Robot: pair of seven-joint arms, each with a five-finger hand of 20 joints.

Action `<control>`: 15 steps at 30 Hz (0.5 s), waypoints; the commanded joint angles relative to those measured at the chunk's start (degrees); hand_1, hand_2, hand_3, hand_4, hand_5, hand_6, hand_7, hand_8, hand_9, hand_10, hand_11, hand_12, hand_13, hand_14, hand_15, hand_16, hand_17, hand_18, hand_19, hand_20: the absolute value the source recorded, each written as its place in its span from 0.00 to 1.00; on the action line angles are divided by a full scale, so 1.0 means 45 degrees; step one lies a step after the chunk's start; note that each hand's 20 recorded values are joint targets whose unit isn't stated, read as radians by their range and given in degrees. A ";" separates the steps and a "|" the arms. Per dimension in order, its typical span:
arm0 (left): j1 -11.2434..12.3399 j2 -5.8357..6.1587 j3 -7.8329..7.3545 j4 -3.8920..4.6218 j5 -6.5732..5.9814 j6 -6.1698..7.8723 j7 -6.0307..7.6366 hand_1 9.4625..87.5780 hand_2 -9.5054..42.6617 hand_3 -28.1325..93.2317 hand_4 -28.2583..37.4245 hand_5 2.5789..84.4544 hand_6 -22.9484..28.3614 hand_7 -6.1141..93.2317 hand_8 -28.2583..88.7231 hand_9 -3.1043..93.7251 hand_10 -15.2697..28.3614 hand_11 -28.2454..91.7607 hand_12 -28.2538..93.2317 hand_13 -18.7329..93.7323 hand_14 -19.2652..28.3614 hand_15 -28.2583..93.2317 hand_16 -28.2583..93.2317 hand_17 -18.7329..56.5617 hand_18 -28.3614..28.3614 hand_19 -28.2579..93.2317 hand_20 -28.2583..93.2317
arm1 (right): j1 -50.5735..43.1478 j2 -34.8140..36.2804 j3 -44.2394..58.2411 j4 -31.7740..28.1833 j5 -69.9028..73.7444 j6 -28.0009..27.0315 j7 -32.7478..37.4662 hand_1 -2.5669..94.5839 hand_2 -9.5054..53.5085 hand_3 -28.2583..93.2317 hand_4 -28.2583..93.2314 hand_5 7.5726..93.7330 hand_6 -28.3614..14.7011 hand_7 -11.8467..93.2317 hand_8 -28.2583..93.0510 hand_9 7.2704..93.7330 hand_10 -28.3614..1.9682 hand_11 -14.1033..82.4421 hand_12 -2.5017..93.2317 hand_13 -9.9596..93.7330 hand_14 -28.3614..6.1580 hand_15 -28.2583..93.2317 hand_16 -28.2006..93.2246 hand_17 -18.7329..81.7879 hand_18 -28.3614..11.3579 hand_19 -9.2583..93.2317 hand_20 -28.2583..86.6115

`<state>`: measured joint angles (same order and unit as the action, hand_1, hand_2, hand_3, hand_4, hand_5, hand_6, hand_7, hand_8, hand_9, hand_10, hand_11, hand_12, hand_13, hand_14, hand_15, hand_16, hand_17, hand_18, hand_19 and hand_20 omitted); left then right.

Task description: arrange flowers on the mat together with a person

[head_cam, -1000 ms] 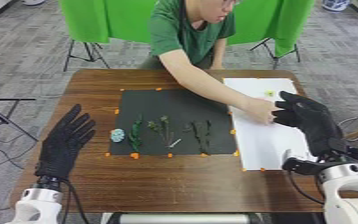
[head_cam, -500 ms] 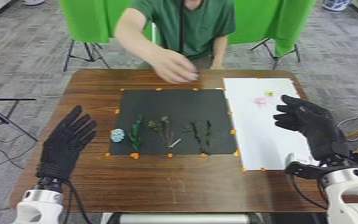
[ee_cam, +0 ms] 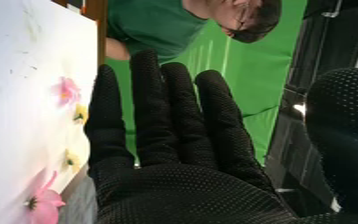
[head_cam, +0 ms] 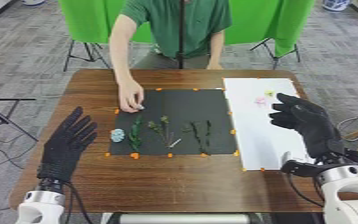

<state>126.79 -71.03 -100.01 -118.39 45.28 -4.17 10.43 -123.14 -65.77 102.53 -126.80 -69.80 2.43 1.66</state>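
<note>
Above the table, left of the dark mat (head_cam: 171,120), is my left hand (head_cam: 62,145) with straight fingers. My right hand (head_cam: 307,120) is over the right side of the white sheet (head_cam: 257,135), open and holding nothing; in the right wrist view the right hand (ee_cam: 184,190) has its fingers extended. On the mat lie a pale blue flower (head_cam: 117,135), a leafy green stem (head_cam: 135,135) and several darker sprigs (head_cam: 202,137). A person's hand (head_cam: 131,97) touches the mat's far left corner. The sheet bears a pink flower (head_cam: 261,101) and a yellow one (head_cam: 270,93); a pink flower (ee_cam: 44,202) shows in the right wrist view.
The brown wooden table (head_cam: 175,185) carries orange tape pieces around the mat. Across it sits the person, in a green shirt (head_cam: 180,30), one forearm reaching over the table's far left part. A green cloth (head_cam: 269,30) hangs behind.
The person's hand has left the white sheet, uncovering the pink flower there, crossed over the far edge and come down at the mat's far left corner. Both my hands have stayed nearly still.
</note>
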 commanded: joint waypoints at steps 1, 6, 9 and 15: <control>0.0130 -0.0119 0.0015 0.0050 -0.0032 -0.0079 -0.0117 0.22 0.21 0.82 0.04 0.32 0.48 0.20 0.17 0.30 0.60 0.34 0.35 0.35 0.70 0.38 0.26 0.09 0.88 0.58 0.31 | 0.0028 0.0110 -0.0212 0.0037 -0.0173 -0.0010 0.0069 0.22 0.15 0.92 0.04 0.41 0.49 0.25 0.15 0.43 0.43 0.30 0.23 0.45 0.45 0.55 0.39 0.30 0.17 0.62 0.51; -0.0097 -0.0007 0.0031 0.0113 0.0006 -0.0202 -0.0126 0.22 0.21 0.82 0.04 0.32 0.48 0.20 0.17 0.29 0.60 0.34 0.35 0.35 0.70 0.38 0.26 0.09 0.88 0.58 0.31 | 0.0026 0.0228 -0.0098 0.0037 -0.0148 0.0002 0.0065 0.22 0.15 0.92 0.03 0.41 0.49 0.25 0.15 0.43 0.43 0.30 0.23 0.45 0.45 0.55 0.39 0.30 0.17 0.62 0.51; -0.0013 0.0002 0.0023 0.0086 -0.0020 -0.0142 -0.0114 0.21 0.21 0.82 0.04 0.32 0.48 0.20 0.17 0.29 0.60 0.34 0.35 0.35 0.70 0.38 0.26 0.09 0.88 0.58 0.31 | 0.0047 0.0181 -0.0052 0.0068 -0.0131 -0.0119 0.0150 0.22 0.15 0.92 0.03 0.41 0.50 0.26 0.15 0.43 0.43 0.30 0.23 0.45 0.44 0.55 0.39 0.30 0.17 0.62 0.51; -0.0060 0.0026 0.0080 0.0143 -0.0033 -0.0184 -0.0073 0.22 0.21 0.82 0.04 0.32 0.48 0.20 0.17 0.30 0.60 0.34 0.35 0.35 0.70 0.38 0.26 0.09 0.88 0.59 0.31 | 0.0088 0.0322 0.0008 0.0115 -0.0364 -0.0156 0.0013 0.22 0.15 0.92 0.03 0.41 0.50 0.26 0.14 0.42 0.43 0.30 0.23 0.45 0.44 0.55 0.39 0.30 0.17 0.62 0.51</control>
<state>126.35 -70.97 -100.02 -118.25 45.27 -4.36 10.36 -122.75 -65.11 102.07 -126.55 -70.00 2.08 2.12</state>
